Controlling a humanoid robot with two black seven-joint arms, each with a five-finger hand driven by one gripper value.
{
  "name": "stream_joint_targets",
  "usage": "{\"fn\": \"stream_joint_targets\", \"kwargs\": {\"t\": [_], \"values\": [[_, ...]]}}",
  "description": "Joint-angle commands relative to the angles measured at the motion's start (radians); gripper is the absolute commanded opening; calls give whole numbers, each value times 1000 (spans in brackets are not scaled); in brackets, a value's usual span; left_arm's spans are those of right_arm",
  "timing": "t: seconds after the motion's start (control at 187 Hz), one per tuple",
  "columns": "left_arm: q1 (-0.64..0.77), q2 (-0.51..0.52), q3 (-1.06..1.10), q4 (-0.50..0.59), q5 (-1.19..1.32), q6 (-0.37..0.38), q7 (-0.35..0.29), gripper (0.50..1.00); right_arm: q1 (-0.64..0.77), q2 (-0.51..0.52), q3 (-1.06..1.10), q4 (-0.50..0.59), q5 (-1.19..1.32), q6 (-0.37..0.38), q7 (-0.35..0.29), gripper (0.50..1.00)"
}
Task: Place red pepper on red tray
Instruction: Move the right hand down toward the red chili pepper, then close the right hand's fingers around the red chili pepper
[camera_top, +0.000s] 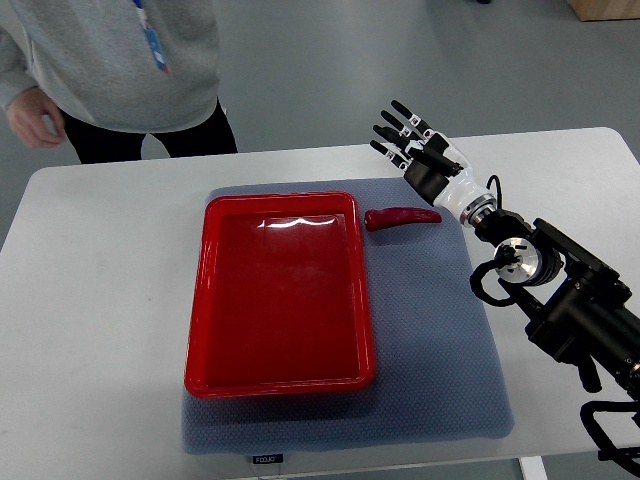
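The right hand (415, 148) hovers with fingers spread and empty, the glossy red pepper (400, 218) lying just below it on the grey mat (440, 330), beside the shallow red plastic tray (282, 295).

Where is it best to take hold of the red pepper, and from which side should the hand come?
Probably the thick middle of the red pepper, from above. It lies flat on the grey mat, lengthwise left to right, close beside the red tray, so fingers should close across its width. The open right hand hovers just beyond it.
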Motion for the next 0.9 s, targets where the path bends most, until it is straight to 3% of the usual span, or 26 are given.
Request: {"fn": "stream_joint_targets", "kwargs": {"t": [0.0, 0.267, 0.487, 0.604, 0.658, 0.663, 0.717, 0.893], "values": [[0, 0, -1, 0, 0, 0, -1, 1000, 1, 0, -2, 0, -2, 0, 0, 913], [0, 0, -9, 2, 0, 0, -1, 1000, 39, -32, -29, 5, -66, 52, -6, 913], [0, 0, -9, 0, 0, 0, -1, 1000, 243, -258, -348, 11, -535, 98, -18, 911], [0, 0, -4, -2, 0, 0, -1, 1000, 337, -316, -534, 52, -778, 78, -18, 907], [0, 0, -4, -2, 0, 0, -1, 1000, 337, -316, -534, 52, -778, 78, -18, 907], [0, 0, -4, -3, 0, 0, -1, 1000, 363, -319, -598, 67, -861, 31, -23, 905], [0, 0, -4, -5, 0, -2, -1, 1000, 374, -318, -655, 80, -930, -30, -25, 901], [0, 0, -4, -3, 0, -2, -1, 1000, 384, -287, -742, 83, -1014, -164, -66, 895]]}}
